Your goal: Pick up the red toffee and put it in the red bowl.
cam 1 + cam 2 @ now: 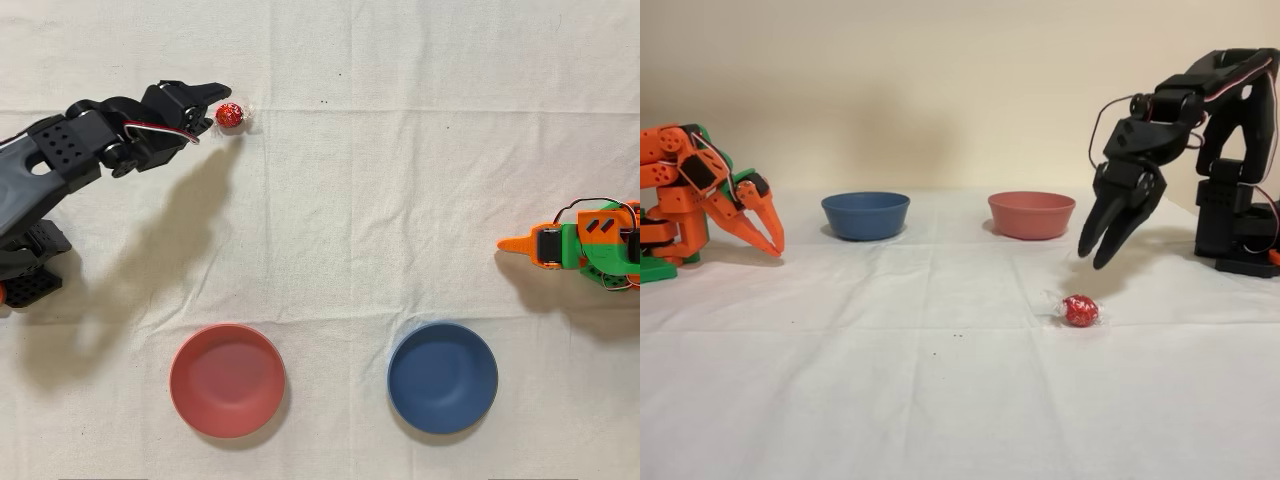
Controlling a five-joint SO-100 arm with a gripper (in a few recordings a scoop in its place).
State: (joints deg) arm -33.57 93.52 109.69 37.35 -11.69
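Overhead view, left to right, placed against the toffee (230, 115).

Black arm is coming in from the left edge. Its gripper (212, 100) is sitting just left of the toffee, tips pointing at it. In the fixed view the gripper (1098, 250) is hanging above the toffee (1080, 310) and a little to its right, clear of it, not touching. Fingers are part open, a fairly wide gap at the tips, with nothing between them.

Toffee is lying on the white cloth (400, 200), near the top of the view. Clear twisted ends are sticking out on either side; the one on the right is showing plainly.

Red bowl (227, 380) is sitting well below the toffee, near the bottom edge, nothing in it. Blue bowl (442, 377) is sitting to the right of the red one, apart from it. Idle orange arm (580, 245) is resting at the far right edge.

Handling, as judged: the toffee is looking light, small and round, foil slick, so likely to roll or squirt out of a poor pinch. Wrapper ends are looking flimsy, no good for holding. Best hold seems to be across the red ball itself, fingers opened wider first and brought down either side of its middle. A gentle squeeze should do; the shell may dent.
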